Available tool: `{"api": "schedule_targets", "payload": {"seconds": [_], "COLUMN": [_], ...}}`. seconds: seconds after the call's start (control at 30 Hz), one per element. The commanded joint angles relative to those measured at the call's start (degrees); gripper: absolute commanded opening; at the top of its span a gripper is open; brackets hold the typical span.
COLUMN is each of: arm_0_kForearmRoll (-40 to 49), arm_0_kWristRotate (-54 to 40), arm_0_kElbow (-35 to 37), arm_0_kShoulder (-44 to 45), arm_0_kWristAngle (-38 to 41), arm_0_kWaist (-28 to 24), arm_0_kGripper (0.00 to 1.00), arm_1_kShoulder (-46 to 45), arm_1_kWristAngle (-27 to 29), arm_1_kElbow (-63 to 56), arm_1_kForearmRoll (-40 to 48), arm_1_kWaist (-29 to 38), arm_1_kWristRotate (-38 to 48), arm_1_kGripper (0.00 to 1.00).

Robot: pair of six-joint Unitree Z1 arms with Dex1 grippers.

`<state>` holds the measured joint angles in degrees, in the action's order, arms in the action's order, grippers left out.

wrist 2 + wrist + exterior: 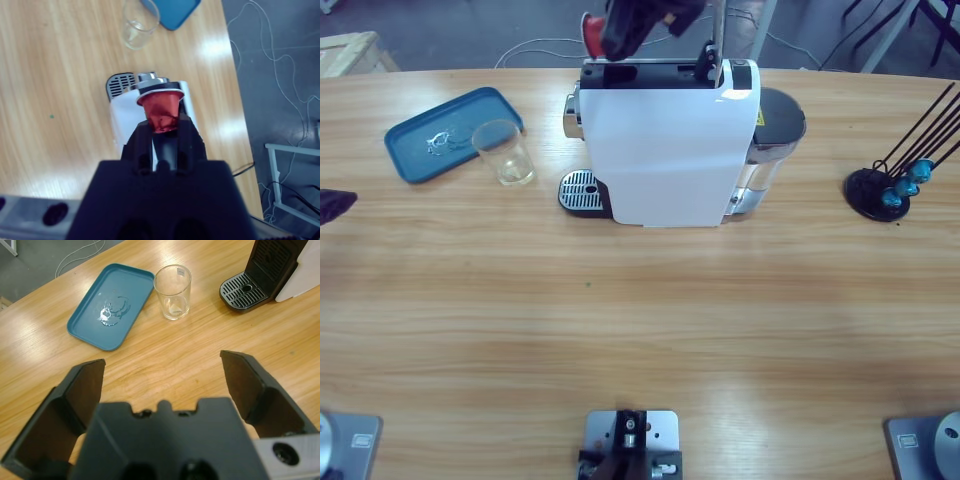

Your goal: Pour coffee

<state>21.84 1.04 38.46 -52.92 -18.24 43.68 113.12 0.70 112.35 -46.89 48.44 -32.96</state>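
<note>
A white coffee machine (665, 150) stands at the upper middle of the high view on a long wooden surface (640, 320), its perforated drip tray (582, 192) jutting out at its lower left. Above the machine's top edge, at the very top of the frame, the right pincer (610, 35) hangs with its two black jaws closed on a red capsule (591, 33). In the right wrist view the capsule (160, 110) sits pinched between the jaw tips, rim outward, with the white machine and its drip tray directly beyond it.

To the left of the machine in the high view, a clear glass tumbler (504, 152) stands upright just beside the lower right corner of a blue tray (415, 150); whether they touch cannot be told. A small wet patch glistens on the tray's floor. No brown liquid can be made out in the tumbler, and the coffee itself is not visible in any view.

The left pincer (162, 370) fills the lower half of its wrist view, jaws spread wide and holding nothing, above bare wood, with tray, tumbler and drip tray across the top of that frame. At the right edge of the high view, a black wire stand (885, 185) carries blue capsules (910, 180).
</note>
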Motion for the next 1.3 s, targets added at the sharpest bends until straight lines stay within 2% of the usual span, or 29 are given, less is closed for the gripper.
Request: {"api": "schedule_targets", "payload": {"seconds": [0.03,0.7,0.97,1.3], "arm_0_kForearmRoll": [-0.8,-0.9,-1.3,-1.4], "arm_0_kWristRotate": [-0.7,-0.7,-0.7,-0.7], "arm_0_kElbow": [-2.2,-2.2,-2.3,-2.5], "arm_0_kShoulder": [0.7,1.0,0.7,0.9], "arm_0_kWristAngle": [-0.3,-0.3,-0.3,-0.4], "arm_0_kWaist": [0.6,0.6,0.6,0.6], "arm_0_kGripper": [0.986,0.983,0.984,0.982], "arm_1_kShoulder": [3.5,6.9,3.8,2.8], "arm_1_kWristAngle": [1.1,-0.2,3.0,3.1], "arm_1_kElbow": [-0.6,-1.3,-3.2,-4.9], "arm_1_kForearmRoll": [0.3,1.6,1.3,1.5], "arm_1_kWaist": [-1.3,-1.6,-2.8,-3.0], "arm_1_kWristRotate": [-0.9,0.2,0.5,1.5], "arm_1_kGripper": [0.0,0.0,0.0,0.0]}}
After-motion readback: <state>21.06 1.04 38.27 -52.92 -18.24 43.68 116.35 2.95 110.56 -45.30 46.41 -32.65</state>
